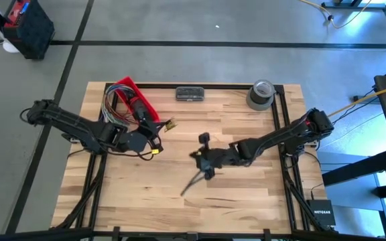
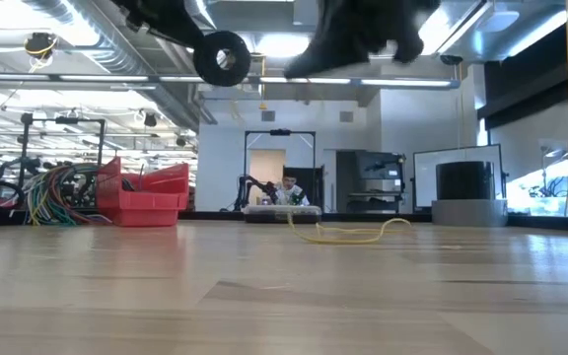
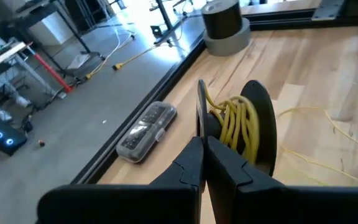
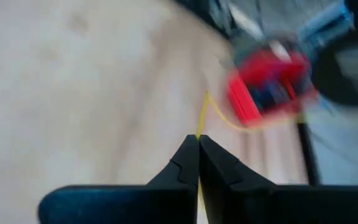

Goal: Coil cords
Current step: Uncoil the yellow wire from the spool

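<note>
The left gripper [image 3: 202,149] is hovering over the table's [image 1: 246,201] left half, its fingers pressed together on the rim of a black spool [image 3: 253,124] that is carrying coiled yellow cord [image 3: 238,121]. More cord is trailing in loose loops across the wood beside the spool. The right gripper [image 4: 198,144] is reaching toward the table's middle, its fingers pinching a strand of the cord. A red bin [image 1: 134,97] is sitting near the back left edge.
</note>
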{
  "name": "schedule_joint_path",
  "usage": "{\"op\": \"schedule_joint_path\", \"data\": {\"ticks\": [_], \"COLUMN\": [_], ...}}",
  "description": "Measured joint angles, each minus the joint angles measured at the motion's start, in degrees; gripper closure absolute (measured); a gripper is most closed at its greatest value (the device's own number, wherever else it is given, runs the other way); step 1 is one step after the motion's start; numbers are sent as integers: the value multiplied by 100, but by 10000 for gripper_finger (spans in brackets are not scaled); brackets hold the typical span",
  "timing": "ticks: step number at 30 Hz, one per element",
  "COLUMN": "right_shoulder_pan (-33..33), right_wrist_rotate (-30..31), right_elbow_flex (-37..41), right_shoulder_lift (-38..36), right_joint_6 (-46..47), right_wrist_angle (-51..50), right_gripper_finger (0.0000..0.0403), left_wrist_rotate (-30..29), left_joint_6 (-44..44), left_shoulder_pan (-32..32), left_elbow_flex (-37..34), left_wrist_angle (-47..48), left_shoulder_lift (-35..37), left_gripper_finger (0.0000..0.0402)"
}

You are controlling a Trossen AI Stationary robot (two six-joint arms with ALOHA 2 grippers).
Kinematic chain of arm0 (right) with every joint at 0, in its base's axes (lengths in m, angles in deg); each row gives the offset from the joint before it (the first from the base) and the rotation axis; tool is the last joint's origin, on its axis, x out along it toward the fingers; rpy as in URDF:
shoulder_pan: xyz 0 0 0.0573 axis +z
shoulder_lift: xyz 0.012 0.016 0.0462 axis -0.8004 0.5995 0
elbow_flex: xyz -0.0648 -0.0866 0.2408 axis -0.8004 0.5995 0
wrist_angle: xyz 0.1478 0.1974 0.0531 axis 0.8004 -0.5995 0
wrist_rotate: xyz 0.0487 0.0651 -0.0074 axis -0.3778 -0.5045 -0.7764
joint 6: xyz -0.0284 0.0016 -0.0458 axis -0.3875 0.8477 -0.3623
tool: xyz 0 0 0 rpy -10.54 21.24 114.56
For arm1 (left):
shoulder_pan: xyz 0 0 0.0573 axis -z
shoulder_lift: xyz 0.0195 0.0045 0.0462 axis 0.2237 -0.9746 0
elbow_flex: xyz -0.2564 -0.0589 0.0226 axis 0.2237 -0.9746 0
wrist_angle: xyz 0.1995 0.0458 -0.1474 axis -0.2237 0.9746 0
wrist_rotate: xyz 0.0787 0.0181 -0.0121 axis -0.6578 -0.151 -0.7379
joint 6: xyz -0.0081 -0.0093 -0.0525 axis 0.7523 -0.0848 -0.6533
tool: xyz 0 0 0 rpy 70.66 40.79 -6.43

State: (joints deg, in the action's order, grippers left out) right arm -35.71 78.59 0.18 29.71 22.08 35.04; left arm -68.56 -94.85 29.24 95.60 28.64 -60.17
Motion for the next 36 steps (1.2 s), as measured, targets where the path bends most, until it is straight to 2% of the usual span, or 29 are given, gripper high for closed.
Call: {"op": "schedule_joint_path", "data": {"ticks": [3,8,12,16,20,24,29,31,36], "right_shoulder_pan": [-196,-342,-316,-168,21,248,586,676,697], "right_wrist_rotate": [668,2200,3209,3908,4291,4194,3900,3343,1328], "right_elbow_flex": [0,0,0,0,-62,-122,-122,-122,-122], "right_shoulder_lift": [0,-2,-2,-68,-270,-483,-516,-518,-518], "right_joint_6": [362,740,818,811,804,770,202,-25,-187], "right_wrist_angle": [-557,-1439,-1613,-1534,-1424,-1075,-364,-121,350], "right_gripper_finger": [398,398,398,398,398,398,398,398,398], "left_wrist_rotate": [0,2,3,2,2,2,2,2,-22], "left_joint_6": [178,377,180,-168,-636,-1017,-1134,-1242,-1513], "left_shoulder_pan": [101,296,289,162,26,-154,-355,-413,-638], "left_elbow_flex": [0,0,0,0,0,0,0,0,0], "left_wrist_angle": [20,490,1050,1507,2049,2294,2341,2341,2269], "left_shoulder_lift": [17,26,26,26,26,26,26,26,26], "left_gripper_finger": [396,396,396,396,396,396,396,396,396]}}
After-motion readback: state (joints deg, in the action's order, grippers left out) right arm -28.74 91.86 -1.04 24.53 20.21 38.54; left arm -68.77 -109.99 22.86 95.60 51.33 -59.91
